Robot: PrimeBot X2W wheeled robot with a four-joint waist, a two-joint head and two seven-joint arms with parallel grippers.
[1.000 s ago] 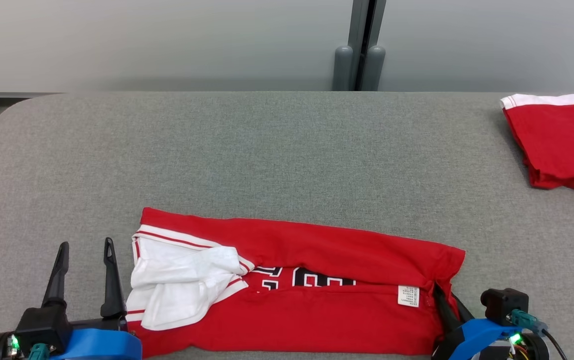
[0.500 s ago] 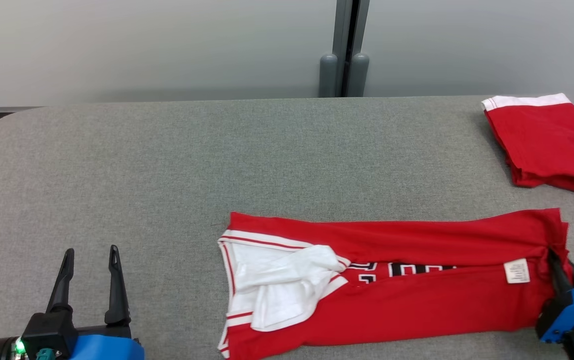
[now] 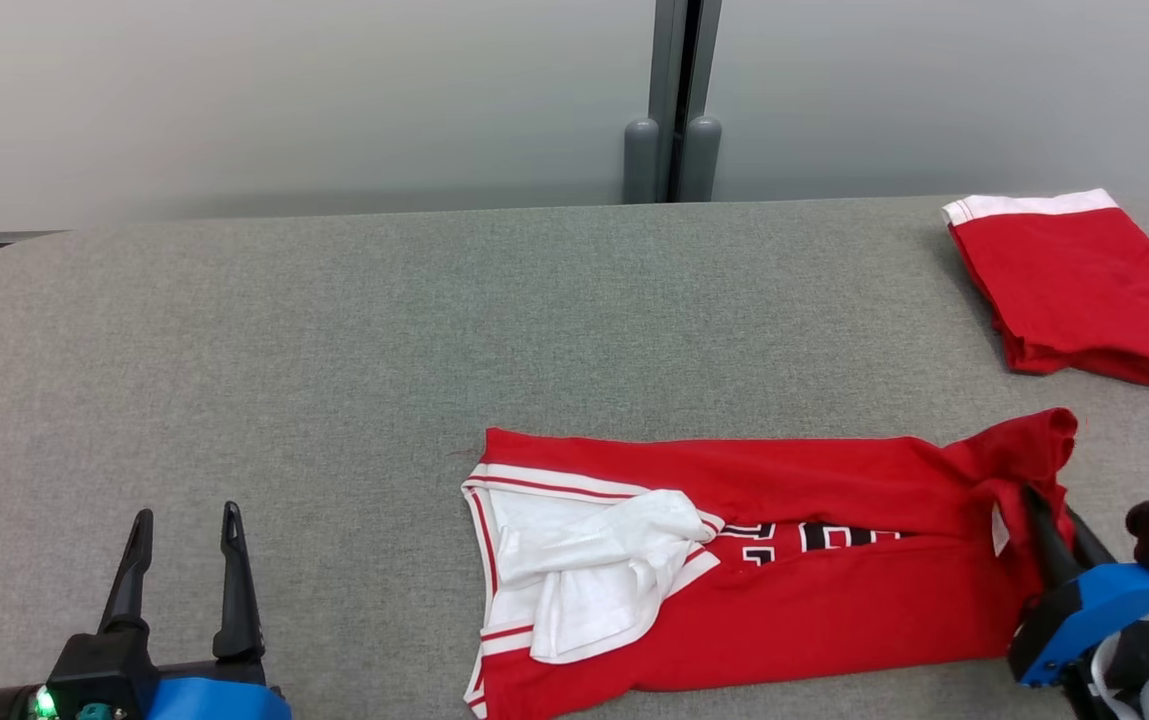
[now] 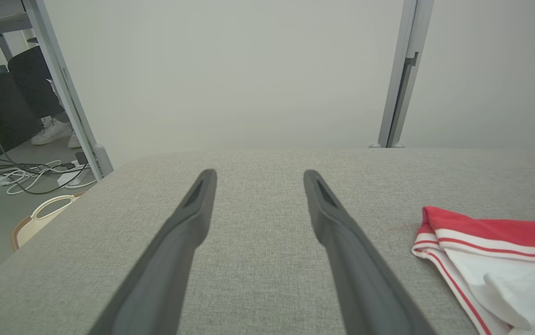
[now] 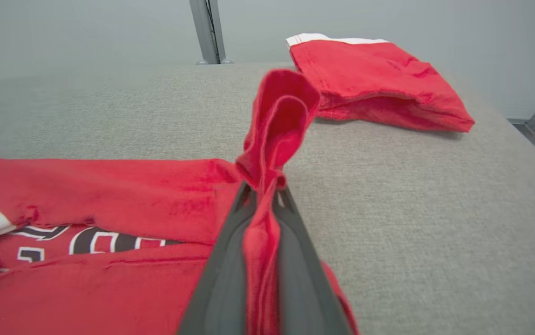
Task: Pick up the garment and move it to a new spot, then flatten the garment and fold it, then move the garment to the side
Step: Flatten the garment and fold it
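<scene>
Pinches the soft red garment (image 3: 784, 620) tight at its right end with the right gripper (image 3: 1046, 505), bunching cloth into a loop. Holds the left gripper (image 3: 186, 512) wide apart, nothing in it, above the fuzzy grey table (image 3: 434, 330). Leaves the garment long and flat near the table's front, floppy white part at its left. Sees a folded red cloth (image 3: 1074, 290) farther back.

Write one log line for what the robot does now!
right hand: shut on red shirt corner, lifted | left hand: open, apart from shirt | rest of shirt: lying on grey table | other red garment: folded, far right
</scene>
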